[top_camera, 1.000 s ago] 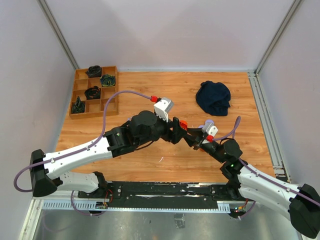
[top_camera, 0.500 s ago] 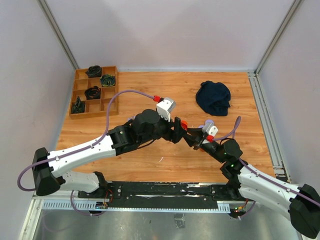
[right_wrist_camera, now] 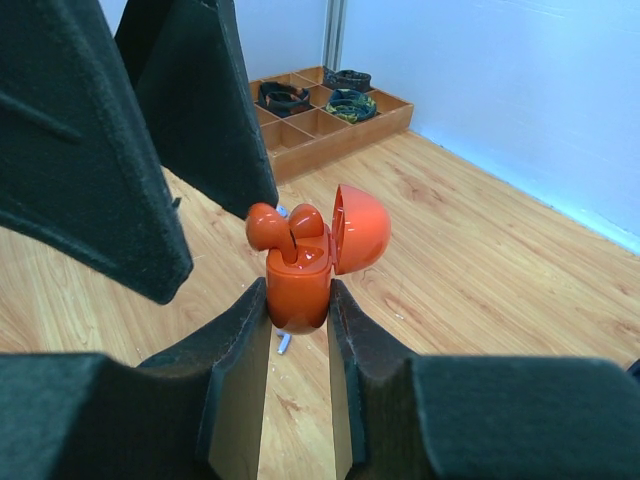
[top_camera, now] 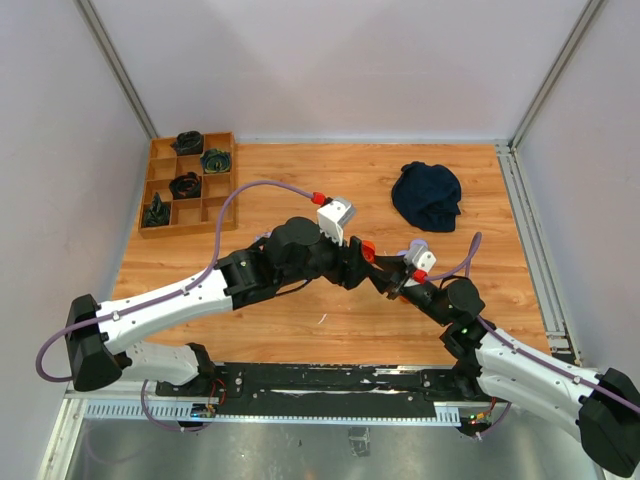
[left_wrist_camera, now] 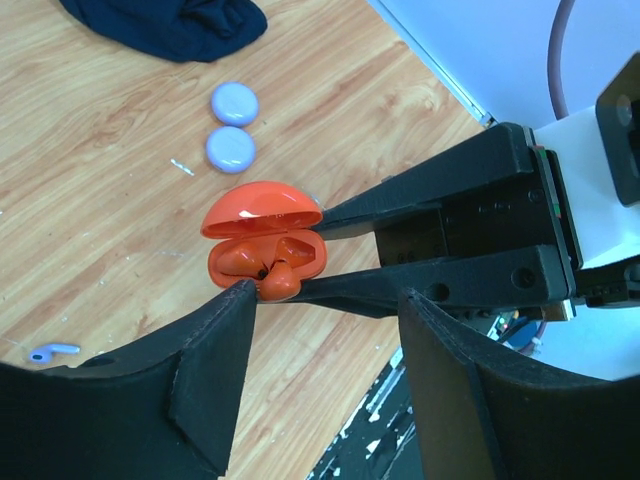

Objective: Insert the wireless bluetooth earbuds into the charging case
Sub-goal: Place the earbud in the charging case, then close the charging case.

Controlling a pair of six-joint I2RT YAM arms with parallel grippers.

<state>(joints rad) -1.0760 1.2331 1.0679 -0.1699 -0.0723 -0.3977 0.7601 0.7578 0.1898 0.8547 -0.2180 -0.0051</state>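
Note:
My right gripper is shut on the orange-red charging case, held upright above the table with its lid hinged open. Two orange-red earbuds stand in the case with their heads poking above its rim, the left one leaning outward. My left gripper is open, its jaws wide apart. Its left fingertip touches the leaning earbud at the case. A pale lilac earbud lies loose on the wood. From above, both grippers meet at mid-table around the case.
Two round lilac pucks lie side by side on the table. A dark blue cloth is bunched at the back right. A wooden compartment tray with dark coiled items stands at the back left. White walls enclose the table.
My left arm has crept to the right, bringing its gripper closer against the case. The right gripper and the case have stayed in place.

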